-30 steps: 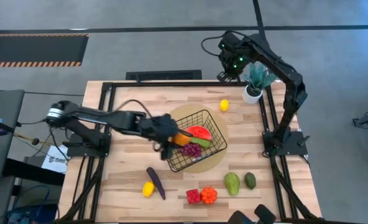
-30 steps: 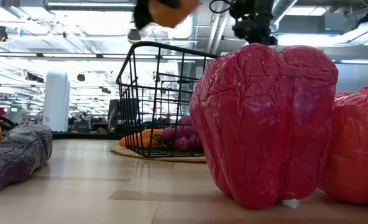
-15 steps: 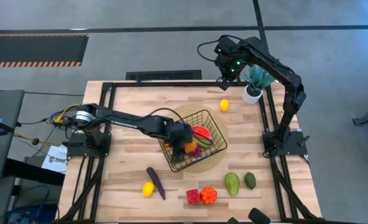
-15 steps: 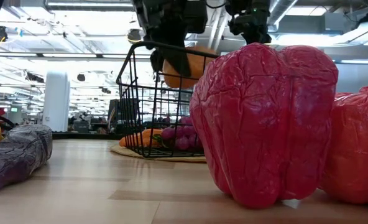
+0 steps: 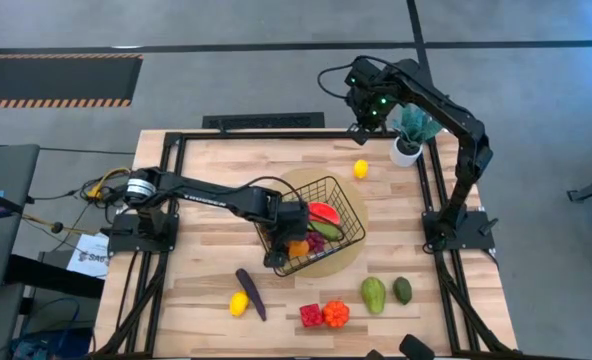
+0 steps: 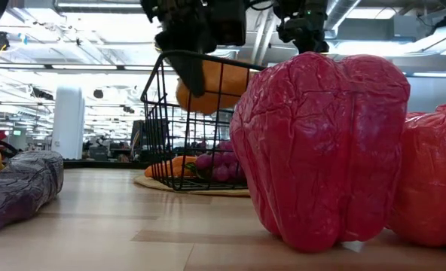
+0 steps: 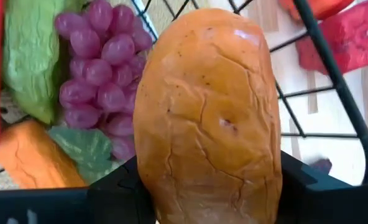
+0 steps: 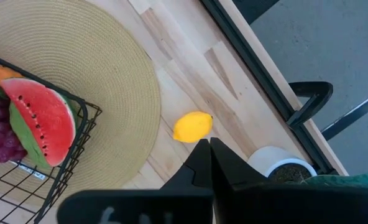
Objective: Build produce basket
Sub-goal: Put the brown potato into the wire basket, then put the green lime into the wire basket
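The basket (image 5: 314, 226) sits at the middle of the high view on a round mat (image 5: 348, 262), and the left tool (image 5: 294, 244) is inside its lower left part, pinching an orange (image 7: 207, 118) between its fingers. From table height the orange (image 6: 208, 83) hangs just below the rim, well above the fruit already in there. The wrist view shows grapes (image 7: 103, 74), a green piece (image 7: 32, 62) and a carrot (image 7: 35, 155) lying right under it.

To my eye the step in hand is setting the orange down. Done well, the tool should sink further before letting go, so the orange lands gently beside the grapes rather than dropping and bouncing against the wire. It should spread only once the orange rests on something, then lift straight up clear of the rim.

A watermelon slice (image 5: 321, 212) lies in the basket's upper part. Outside, on the tabletop (image 5: 196, 290), wait an eggplant (image 5: 250, 293), two lemons (image 5: 238, 304), two peppers (image 5: 324, 314) and two avocados (image 5: 374, 294).

The right tool (image 5: 360, 124) hovers at the upper right near a potted plant (image 5: 410, 135), fingers pressed together, holding nothing.
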Robot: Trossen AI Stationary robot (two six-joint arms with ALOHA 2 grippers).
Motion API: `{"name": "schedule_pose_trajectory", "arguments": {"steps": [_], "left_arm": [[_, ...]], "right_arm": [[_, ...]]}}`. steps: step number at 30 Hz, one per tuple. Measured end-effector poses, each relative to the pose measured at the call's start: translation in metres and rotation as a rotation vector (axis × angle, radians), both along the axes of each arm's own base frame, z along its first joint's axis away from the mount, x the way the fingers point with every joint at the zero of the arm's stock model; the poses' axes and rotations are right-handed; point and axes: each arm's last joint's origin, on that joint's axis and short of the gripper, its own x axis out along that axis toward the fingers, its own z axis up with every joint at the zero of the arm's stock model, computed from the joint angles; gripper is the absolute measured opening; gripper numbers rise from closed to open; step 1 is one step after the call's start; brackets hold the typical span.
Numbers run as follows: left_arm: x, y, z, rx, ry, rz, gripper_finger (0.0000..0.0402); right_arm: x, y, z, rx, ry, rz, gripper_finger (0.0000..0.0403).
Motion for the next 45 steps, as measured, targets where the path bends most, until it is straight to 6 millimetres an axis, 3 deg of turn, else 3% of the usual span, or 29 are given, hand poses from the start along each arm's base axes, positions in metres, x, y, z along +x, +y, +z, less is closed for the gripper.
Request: {"name": "schedule_pose_trajectory", "arguments": {"steps": [19,24,27,36,41,45], "left_arm": [[0.003,0.000,-0.005,0.019,0.000,-0.010,0.0188],[0.003,0.002,-0.005,0.078,-0.008,-0.004,0.0290],[0.004,0.002,-0.005,0.080,-0.016,-0.006,0.0303],[0.006,0.005,0.000,0.170,-0.034,0.041,0.0214],[0.011,0.008,0.020,0.165,-0.058,0.112,0.0149],[0.016,0.012,0.049,0.155,-0.108,0.154,0.0104]], "right_arm": [[0.001,0.001,0.000,0.000,-0.003,-0.006,0.0005],[0.001,0.001,0.000,0.000,-0.003,-0.006,0.0006],[0.001,0.001,0.000,0.001,-0.003,-0.006,0.0005],[0.001,0.001,0.000,0.001,-0.001,-0.007,0.0005],[-0.002,-0.002,0.000,0.000,0.000,-0.018,0.0005],[-0.007,-0.009,0.000,-0.001,0.002,-0.039,0.0005]]}}
